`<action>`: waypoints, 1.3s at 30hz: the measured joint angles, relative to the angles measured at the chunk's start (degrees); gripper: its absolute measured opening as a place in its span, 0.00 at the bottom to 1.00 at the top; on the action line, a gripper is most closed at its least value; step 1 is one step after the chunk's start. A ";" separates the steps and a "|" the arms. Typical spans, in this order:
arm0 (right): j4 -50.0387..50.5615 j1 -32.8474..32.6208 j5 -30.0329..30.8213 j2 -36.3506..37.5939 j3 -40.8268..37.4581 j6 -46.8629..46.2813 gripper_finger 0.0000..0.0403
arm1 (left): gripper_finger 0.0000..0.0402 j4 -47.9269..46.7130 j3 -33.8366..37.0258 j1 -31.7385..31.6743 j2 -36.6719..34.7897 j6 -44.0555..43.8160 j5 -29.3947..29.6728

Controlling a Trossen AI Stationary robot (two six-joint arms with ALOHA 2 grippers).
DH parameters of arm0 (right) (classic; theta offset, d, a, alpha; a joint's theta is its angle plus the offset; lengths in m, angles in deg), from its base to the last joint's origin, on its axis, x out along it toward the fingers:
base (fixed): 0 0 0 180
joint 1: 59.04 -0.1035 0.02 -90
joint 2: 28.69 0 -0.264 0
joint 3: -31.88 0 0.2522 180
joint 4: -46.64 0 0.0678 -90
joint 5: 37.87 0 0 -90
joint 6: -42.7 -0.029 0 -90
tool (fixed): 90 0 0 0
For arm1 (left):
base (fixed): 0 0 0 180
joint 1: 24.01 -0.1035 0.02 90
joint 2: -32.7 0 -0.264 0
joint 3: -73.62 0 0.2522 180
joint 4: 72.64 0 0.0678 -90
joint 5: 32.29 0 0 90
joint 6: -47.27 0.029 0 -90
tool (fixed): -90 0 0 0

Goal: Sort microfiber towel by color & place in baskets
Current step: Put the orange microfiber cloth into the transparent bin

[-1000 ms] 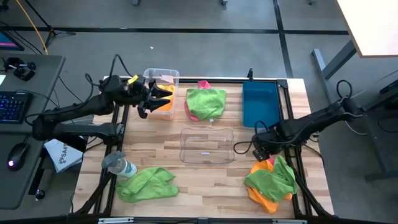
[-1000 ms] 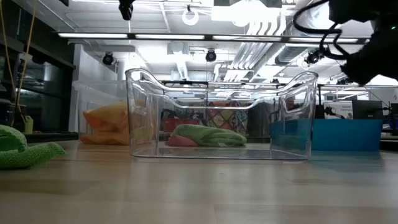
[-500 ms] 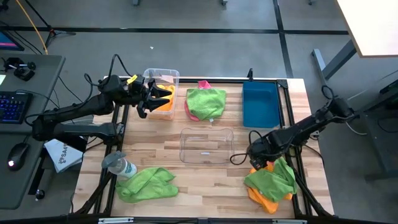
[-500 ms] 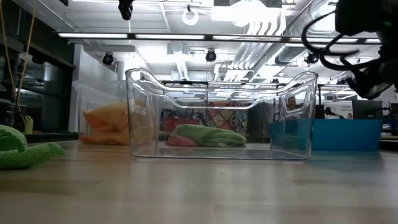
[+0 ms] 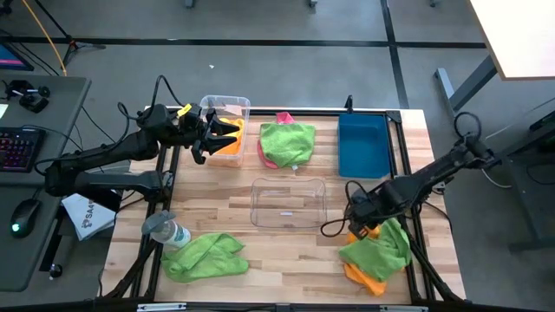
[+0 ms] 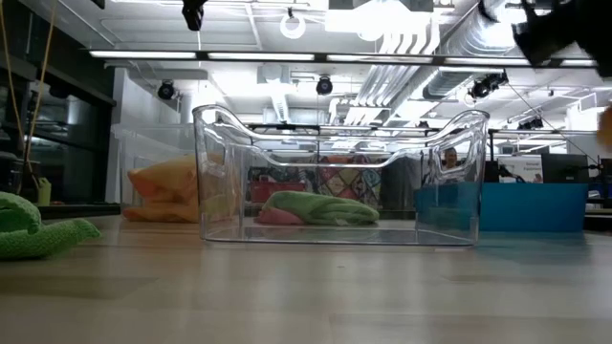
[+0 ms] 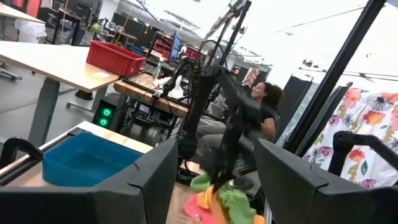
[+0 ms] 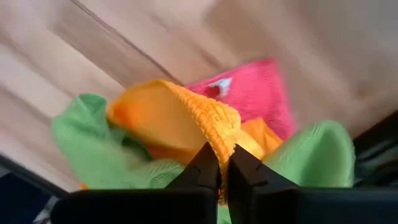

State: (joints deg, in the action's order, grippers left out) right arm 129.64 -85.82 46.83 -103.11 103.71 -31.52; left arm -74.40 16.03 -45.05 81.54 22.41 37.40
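Now right tool [image 8: 222, 167] pinches orange towel [image 8: 180, 118].

Grey floor [image 5: 286, 19], desk with keyboard [image 5: 19, 149], ceiling strip lights [image 6: 239, 54], seated person [image 7: 264, 106]

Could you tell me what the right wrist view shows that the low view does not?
Only the right wrist view shows the right gripper shut on a fold of the orange towel, with a pink towel behind it. Only the low view shows the clear basket in front, the blue basket, and orange cloth in the far bin. Both show green towels and the wooden table.
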 joint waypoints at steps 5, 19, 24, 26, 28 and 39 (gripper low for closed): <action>9.38 -0.87 9.19 3.41 14.16 7.14 0.01 | 0.50 0.38 -0.02 0.00 0.00 -0.38 -0.11; 10.31 -11.89 39.61 8.27 40.47 22.05 0.00 | 0.50 6.33 -0.02 0.00 0.00 -1.95 -0.11; 10.52 -11.91 40.88 8.32 47.22 27.99 0.00 | 0.50 8.30 -0.02 0.00 0.00 -1.97 -0.11; 9.29 -11.83 43.93 8.34 49.49 32.04 0.00 | 0.50 8.73 -0.20 0.00 0.00 -1.97 -0.05; 7.38 -11.09 47.44 8.32 51.22 36.05 0.00 | 0.50 8.71 -1.17 0.00 0.02 -2.08 0.47; -7.68 8.51 45.68 4.77 48.79 55.30 0.00 | 0.50 -5.01 -15.44 -4.78 -0.05 10.89 5.49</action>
State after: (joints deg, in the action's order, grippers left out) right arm 121.96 -77.31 92.51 -98.35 152.50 23.77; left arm -79.41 0.58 -49.83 81.50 33.30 42.89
